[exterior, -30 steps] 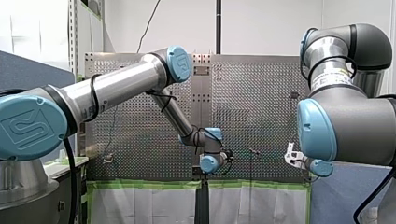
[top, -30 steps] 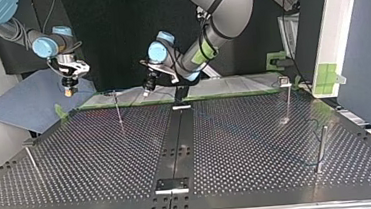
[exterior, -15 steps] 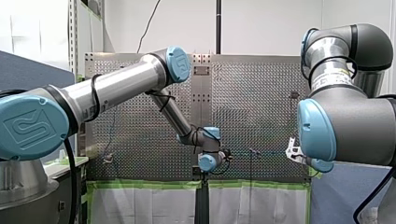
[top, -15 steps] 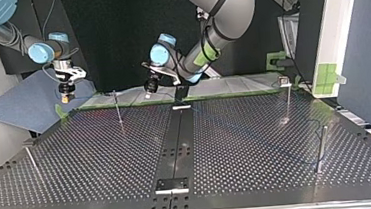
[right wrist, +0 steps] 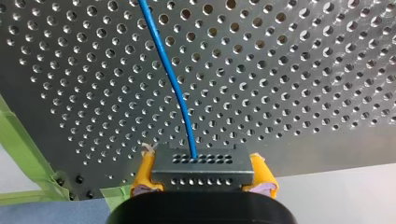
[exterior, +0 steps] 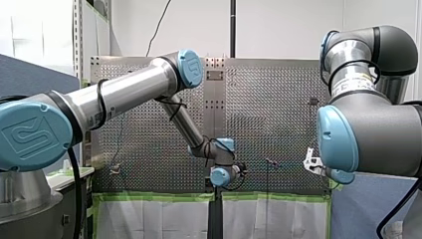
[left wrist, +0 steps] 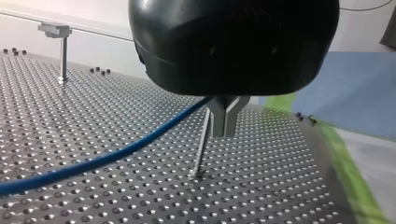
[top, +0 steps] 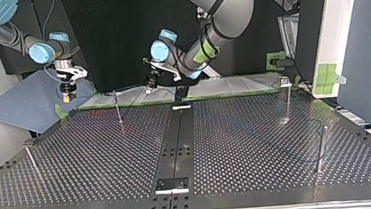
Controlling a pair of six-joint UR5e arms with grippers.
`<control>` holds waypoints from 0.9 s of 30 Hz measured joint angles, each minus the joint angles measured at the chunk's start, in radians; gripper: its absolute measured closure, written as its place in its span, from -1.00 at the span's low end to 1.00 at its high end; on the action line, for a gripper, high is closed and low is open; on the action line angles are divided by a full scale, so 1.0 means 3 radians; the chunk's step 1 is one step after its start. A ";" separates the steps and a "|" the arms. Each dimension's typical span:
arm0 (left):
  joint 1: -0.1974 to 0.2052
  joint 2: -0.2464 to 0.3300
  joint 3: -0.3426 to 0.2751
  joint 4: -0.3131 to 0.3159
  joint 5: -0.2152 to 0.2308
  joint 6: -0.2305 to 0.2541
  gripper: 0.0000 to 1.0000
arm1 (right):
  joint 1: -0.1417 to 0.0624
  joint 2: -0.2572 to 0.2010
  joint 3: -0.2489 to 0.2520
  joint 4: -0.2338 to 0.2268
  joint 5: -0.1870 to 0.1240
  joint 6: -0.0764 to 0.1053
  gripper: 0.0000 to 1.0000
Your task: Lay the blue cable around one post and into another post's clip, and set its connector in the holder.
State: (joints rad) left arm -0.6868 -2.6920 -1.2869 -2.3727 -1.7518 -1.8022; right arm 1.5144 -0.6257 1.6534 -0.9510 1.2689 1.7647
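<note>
Blue cable runs over the perforated table from my left gripper, whose metal fingers are pinched shut on it, a thin post just beyond them. Its grey connector is clamped between the yellow pads of my right gripper, held just off the table's edge near a corner.

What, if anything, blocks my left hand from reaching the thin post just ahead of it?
Probably nothing, so yes. The left hand, shut on the blue cable, hangs close to the post, and only perforated table shows between them.
</note>
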 joint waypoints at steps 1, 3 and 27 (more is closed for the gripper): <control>-0.0002 -0.0005 -0.0023 0.0014 -0.0001 0.0002 1.00 | 0.0002 0.0000 0.0000 0.0007 0.0001 -0.0006 1.00; -0.0007 -0.0020 -0.0063 0.0036 -0.0004 0.0007 1.00 | 0.0007 0.0001 0.0000 0.0021 0.0005 -0.0021 1.00; 0.0118 -0.0083 0.0036 0.0010 0.0019 -0.0033 1.00 | 0.0033 0.0225 -0.0196 0.0082 0.0011 -0.0039 1.00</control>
State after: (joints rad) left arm -0.6515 -2.7169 -1.2761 -2.3699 -1.7459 -1.8121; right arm 1.5244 -0.5581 1.5947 -0.9265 1.2722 1.7530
